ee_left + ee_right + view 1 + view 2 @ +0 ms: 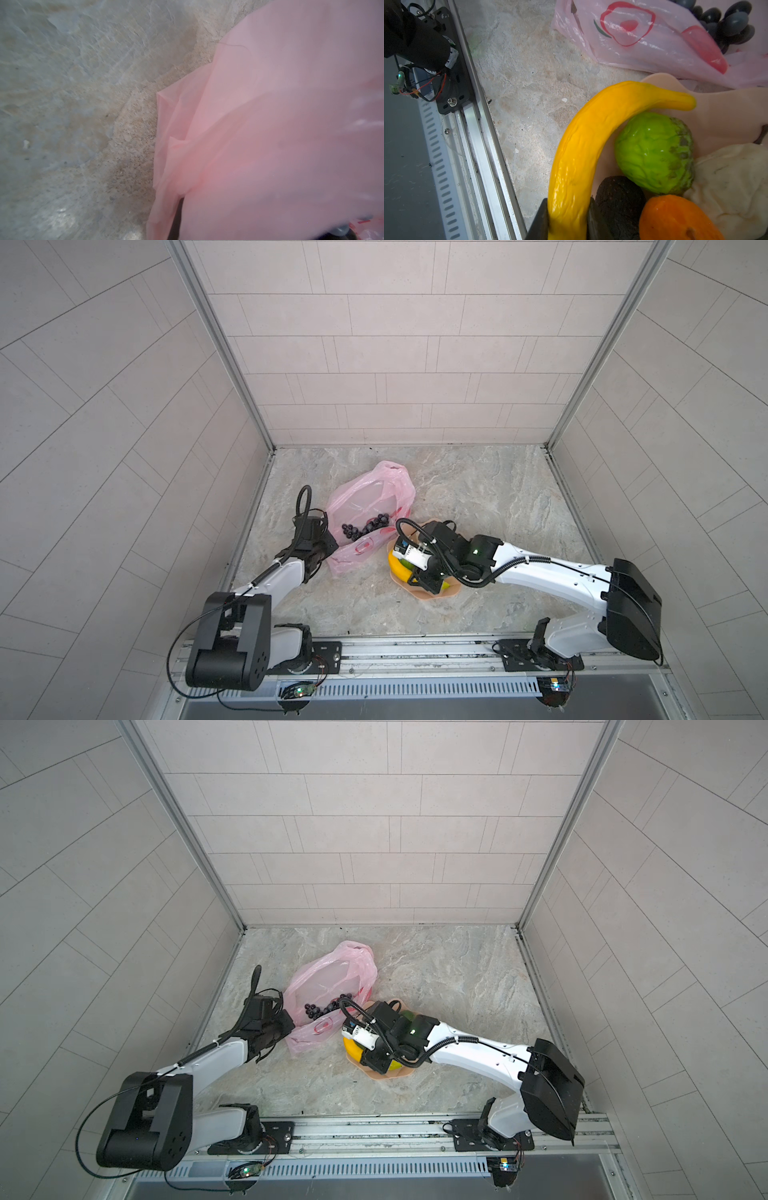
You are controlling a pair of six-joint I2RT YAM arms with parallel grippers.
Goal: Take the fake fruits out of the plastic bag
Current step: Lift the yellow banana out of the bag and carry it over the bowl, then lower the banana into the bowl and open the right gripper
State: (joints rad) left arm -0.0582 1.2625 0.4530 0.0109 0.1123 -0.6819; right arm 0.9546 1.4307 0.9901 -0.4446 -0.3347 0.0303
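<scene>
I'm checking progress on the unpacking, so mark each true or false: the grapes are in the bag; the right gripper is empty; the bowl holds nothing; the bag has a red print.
The grape bunch lies in the plastic bag: true.
The right gripper is open and empty: false, it is closed on the banana.
The bowl holds nothing: false, the green fruit, avocado, orange and pear lie in it.
The plastic bag bears a red print: true.

Grape bunch [365, 527] inside crumpled pink bag [374, 493]; banana [581, 149] outside.
</scene>
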